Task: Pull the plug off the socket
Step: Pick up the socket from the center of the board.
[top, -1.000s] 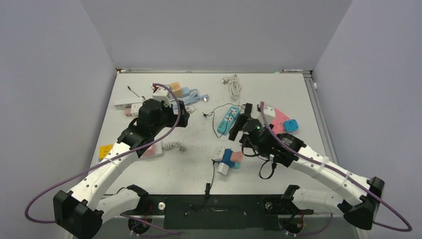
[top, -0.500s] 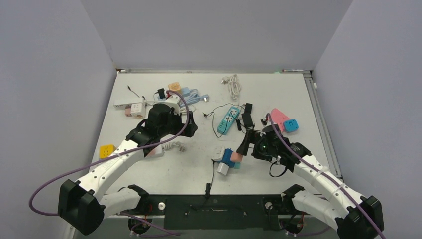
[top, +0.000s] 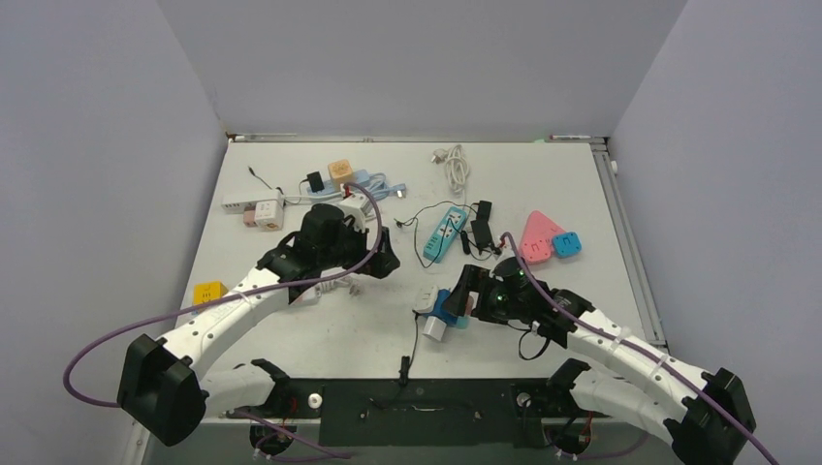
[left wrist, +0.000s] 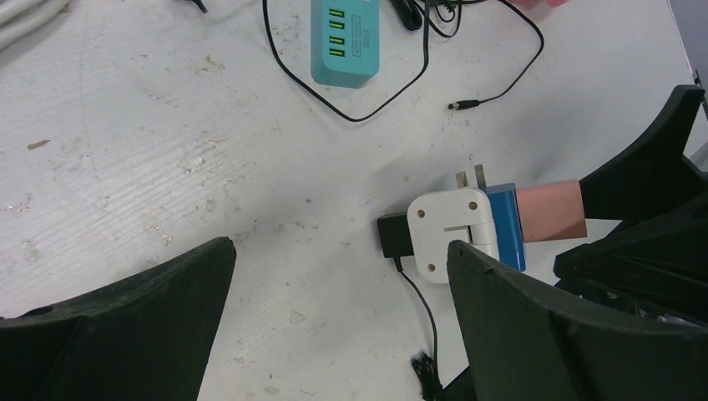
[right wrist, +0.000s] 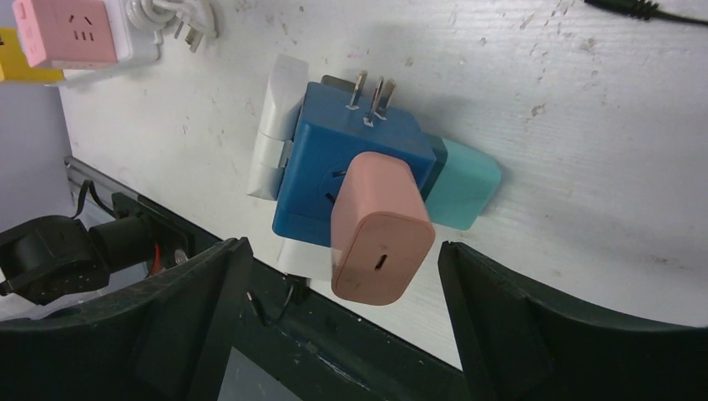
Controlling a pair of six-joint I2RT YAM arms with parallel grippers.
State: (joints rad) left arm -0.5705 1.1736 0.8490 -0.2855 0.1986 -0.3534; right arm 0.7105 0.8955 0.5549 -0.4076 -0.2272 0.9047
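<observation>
A blue cube socket lies near the table's front edge. Plugged into it are a pink plug, a teal plug and a white plug, with a black adapter beside it. My right gripper is open, its fingers standing either side of the pink plug without touching it. My left gripper is open and empty over bare table just left of the cube.
A teal power strip with black cables lies behind the cube. A pink triangular socket is at the right. Adapters cluster at the back left. A pink-and-white strip and the black front rail are close.
My right gripper has swung left and nearer, coming around the pink plug on the cube. My left gripper has moved right toward the cube. Both stayed open.
</observation>
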